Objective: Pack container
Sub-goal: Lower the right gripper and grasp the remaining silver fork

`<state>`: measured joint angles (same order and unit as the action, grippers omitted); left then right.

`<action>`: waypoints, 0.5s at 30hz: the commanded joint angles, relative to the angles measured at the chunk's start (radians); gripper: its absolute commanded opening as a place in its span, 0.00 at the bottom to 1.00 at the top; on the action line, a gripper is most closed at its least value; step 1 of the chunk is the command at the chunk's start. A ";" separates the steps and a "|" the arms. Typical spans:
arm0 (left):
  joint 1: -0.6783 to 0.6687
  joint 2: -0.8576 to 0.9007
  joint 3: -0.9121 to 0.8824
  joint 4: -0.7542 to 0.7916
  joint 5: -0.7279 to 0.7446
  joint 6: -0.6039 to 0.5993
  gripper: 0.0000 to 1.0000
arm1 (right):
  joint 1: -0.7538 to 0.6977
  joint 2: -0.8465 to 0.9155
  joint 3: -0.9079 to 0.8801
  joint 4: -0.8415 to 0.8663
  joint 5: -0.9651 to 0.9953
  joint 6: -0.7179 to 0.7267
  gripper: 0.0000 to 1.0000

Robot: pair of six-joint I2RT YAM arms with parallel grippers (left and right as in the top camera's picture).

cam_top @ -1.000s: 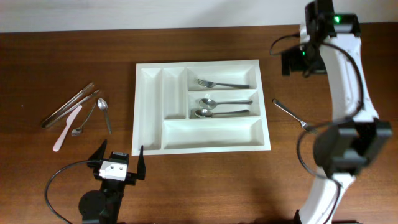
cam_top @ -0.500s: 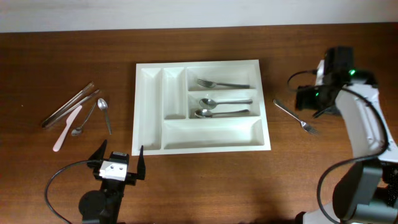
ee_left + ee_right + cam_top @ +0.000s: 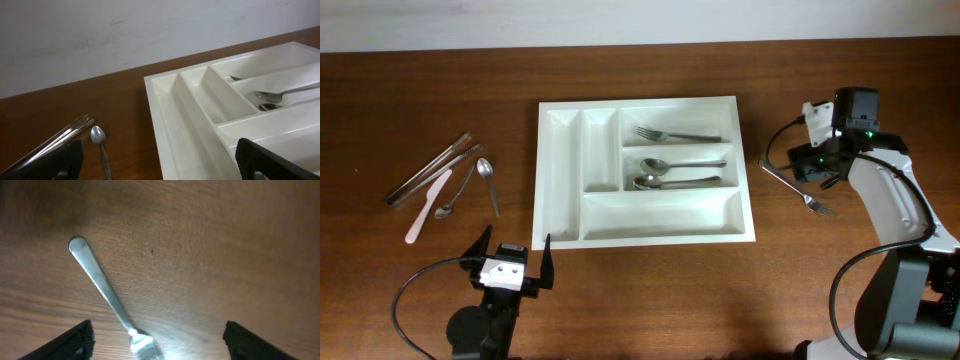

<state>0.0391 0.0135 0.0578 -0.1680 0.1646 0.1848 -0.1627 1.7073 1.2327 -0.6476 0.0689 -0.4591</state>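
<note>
The white container (image 3: 660,216) lies mid-table; its long compartments hold a fork (image 3: 675,134) and two spoons (image 3: 680,162). To its right a loose fork (image 3: 795,187) lies slanted on the wood. My right gripper (image 3: 817,166) hangs low over that fork, open. In the right wrist view the fork (image 3: 105,291) has its tines between my fingers, closer to the left one, and the right gripper (image 3: 157,342) touches nothing. My left gripper (image 3: 510,262) stands open near the front edge, facing the container (image 3: 200,95), with nothing between its fingers.
At the left of the table lie metal tongs (image 3: 430,168), a white plastic knife (image 3: 428,205) and two spoons (image 3: 487,183). One spoon (image 3: 99,140) and the tongs (image 3: 55,142) show in the left wrist view.
My right arm swung from the back right corner down to just over the loose fork, and its jaws narrowed a little. The left arm stayed still.
</note>
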 commanded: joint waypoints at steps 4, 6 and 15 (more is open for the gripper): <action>0.003 -0.008 -0.008 0.003 -0.004 -0.012 0.99 | 0.002 0.059 -0.009 -0.002 -0.053 -0.192 0.80; 0.003 -0.008 -0.008 0.003 -0.003 -0.012 0.99 | 0.000 0.079 -0.013 -0.007 -0.083 -0.192 0.80; 0.003 -0.008 -0.008 0.003 -0.004 -0.012 0.99 | -0.009 0.102 -0.055 -0.018 -0.085 -0.187 0.79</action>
<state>0.0391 0.0135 0.0578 -0.1680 0.1642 0.1848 -0.1635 1.8042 1.1954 -0.6662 0.0044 -0.6369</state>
